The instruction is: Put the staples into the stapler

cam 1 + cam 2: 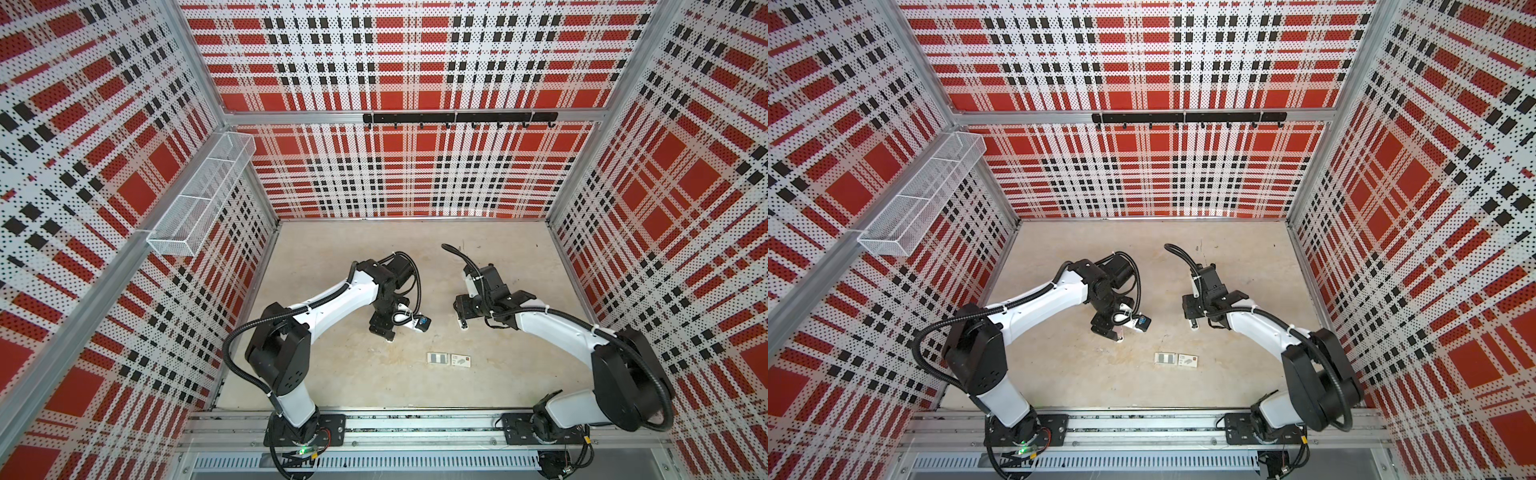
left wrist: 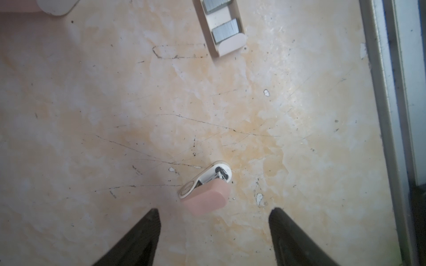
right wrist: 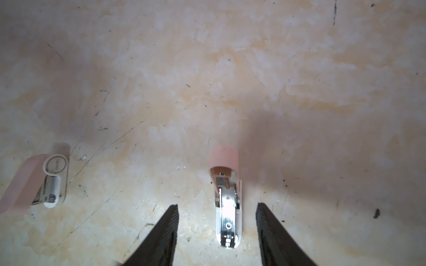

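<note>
The staples (image 2: 224, 33) lie as two short silvery-grey blocks in a small white cardboard tray (image 2: 220, 20). The tray rests flat on the mottled beige desk (image 1: 332, 266), in its front half and roughly midway between the two arms. A printed white sleeve (image 1: 460, 360) lies end to end with the tray, touching it or very nearly so. The left tool (image 2: 215, 210) hangs low over the desk, released, with its jaws spread wide. The left stapler (image 2: 205, 187) sits right at the mouth of the jaws, clear of both fingers. It is pale pink with a white base, and its pink top is lifted away from the base so that some metal shows. The right tool (image 3: 217, 205) is released too: its black fingers (image 3: 166, 232) stand on either side of the right stapler (image 3: 227, 214), with bare desk showing on both sides and no contact. This stapler lies on the desk with its pink lid swung back and its bright metal channel exposed. Whether any staples sit in that channel cannot be told. In both top views the two staplers lie well apart, each under its own tool, and the tray lies nearer the front of the desk than either of them.
</note>
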### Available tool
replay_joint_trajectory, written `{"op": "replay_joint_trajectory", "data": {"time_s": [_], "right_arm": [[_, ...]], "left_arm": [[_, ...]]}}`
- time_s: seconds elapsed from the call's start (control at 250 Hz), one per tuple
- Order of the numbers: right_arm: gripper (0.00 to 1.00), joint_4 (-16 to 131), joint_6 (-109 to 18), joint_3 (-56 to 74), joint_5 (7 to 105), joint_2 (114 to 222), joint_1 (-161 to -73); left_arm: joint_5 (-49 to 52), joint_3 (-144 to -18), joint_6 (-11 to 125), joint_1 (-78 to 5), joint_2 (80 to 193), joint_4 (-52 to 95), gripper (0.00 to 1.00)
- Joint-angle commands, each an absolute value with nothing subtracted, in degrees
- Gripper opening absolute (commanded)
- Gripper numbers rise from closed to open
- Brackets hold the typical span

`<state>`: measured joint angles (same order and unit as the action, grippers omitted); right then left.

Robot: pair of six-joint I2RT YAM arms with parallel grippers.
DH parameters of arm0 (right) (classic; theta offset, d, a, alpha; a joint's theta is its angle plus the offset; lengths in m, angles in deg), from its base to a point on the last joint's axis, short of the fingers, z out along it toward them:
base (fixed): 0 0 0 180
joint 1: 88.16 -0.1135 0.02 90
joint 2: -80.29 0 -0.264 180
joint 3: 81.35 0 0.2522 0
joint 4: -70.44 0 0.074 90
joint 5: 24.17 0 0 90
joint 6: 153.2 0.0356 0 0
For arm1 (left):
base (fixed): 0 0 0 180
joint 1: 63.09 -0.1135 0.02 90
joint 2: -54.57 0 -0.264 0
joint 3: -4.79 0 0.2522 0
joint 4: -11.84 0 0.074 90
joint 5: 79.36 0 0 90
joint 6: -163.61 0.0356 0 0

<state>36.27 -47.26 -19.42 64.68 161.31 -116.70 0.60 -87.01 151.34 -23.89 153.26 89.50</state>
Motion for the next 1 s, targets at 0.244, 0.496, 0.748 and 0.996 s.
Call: {"op": "replay_joint_trajectory", "data": {"time_s": [0.244,0.496,0.748,0.996], "right_arm": [[0.58,26.1,-44.9,-23.0,61.1,144.9,-117.0],[0.61,19.4,-39.4,-26.1,60.9,129.0,-116.9],[0.62,15.6,-35.7,-29.2,62.6,119.6,-116.8],[0.62,16.2,-35.2,-30.3,63.2,118.5,-116.8]], "left_arm": [[4.1,-84.6,162.2,-24.8,156.0,88.5,0.78],[3.8,-83.5,163.6,-24.3,158.2,85.5,0.76],[5.9,-81.6,166.4,-25.1,160.2,82.2,0.7],[6.1,-80.4,166.7,-26.7,160.5,79.0,0.58]]}}
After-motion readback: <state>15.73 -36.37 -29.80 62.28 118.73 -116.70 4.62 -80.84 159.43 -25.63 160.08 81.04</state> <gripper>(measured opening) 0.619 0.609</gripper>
